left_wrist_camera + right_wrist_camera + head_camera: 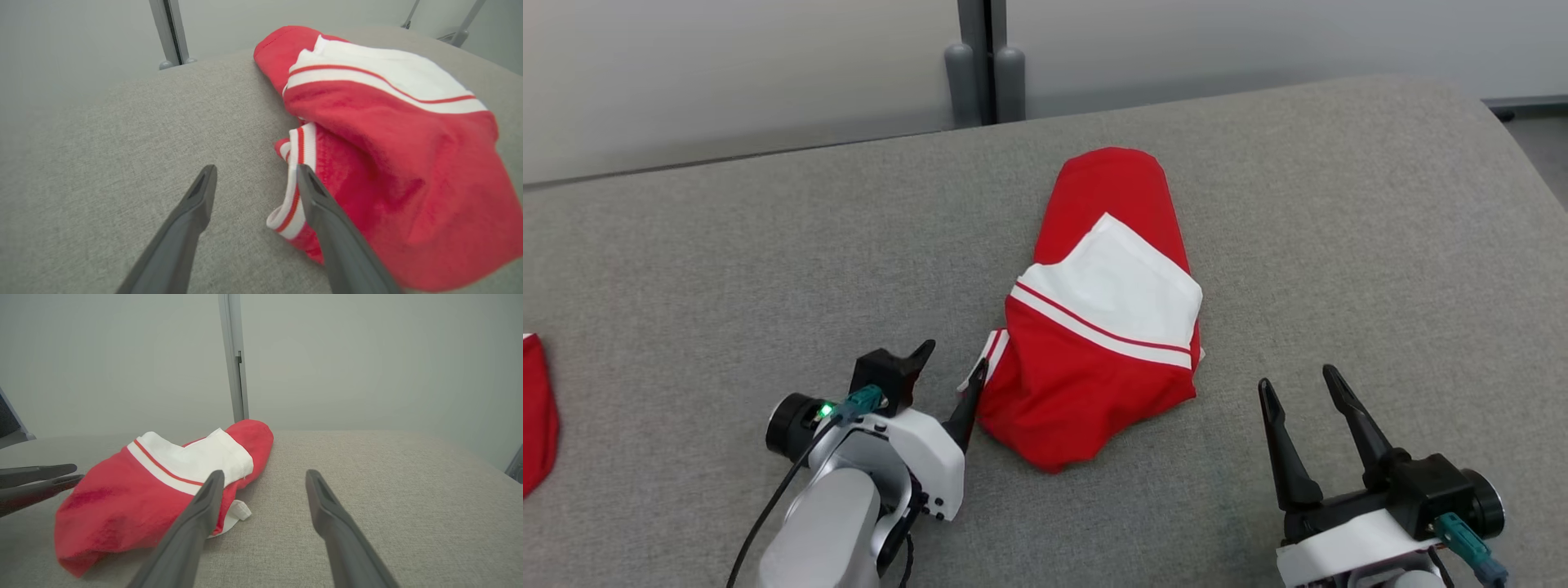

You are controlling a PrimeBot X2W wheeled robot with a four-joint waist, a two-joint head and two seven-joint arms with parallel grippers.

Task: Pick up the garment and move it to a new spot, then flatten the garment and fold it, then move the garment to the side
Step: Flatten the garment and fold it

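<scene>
Jaws on the left gripper (pixel 954 359) and right gripper (pixel 1296 377) both stand fully spread, gripping nothing. Grey fabric-covered desk (pixel 727 269) carries the garment (pixel 1094 359), red with a white striped band, bunched at centre. Left gripper touches the garment's striped hem at its near-left corner; right gripper sits apart, near-right. Second red cloth (pixel 535 408) lies at the desk's left edge.

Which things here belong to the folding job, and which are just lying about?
Job: red and white garment; left gripper, open at its striped hem; right gripper, open.
Lying about: red cloth at the table's left edge; grey post behind.
</scene>
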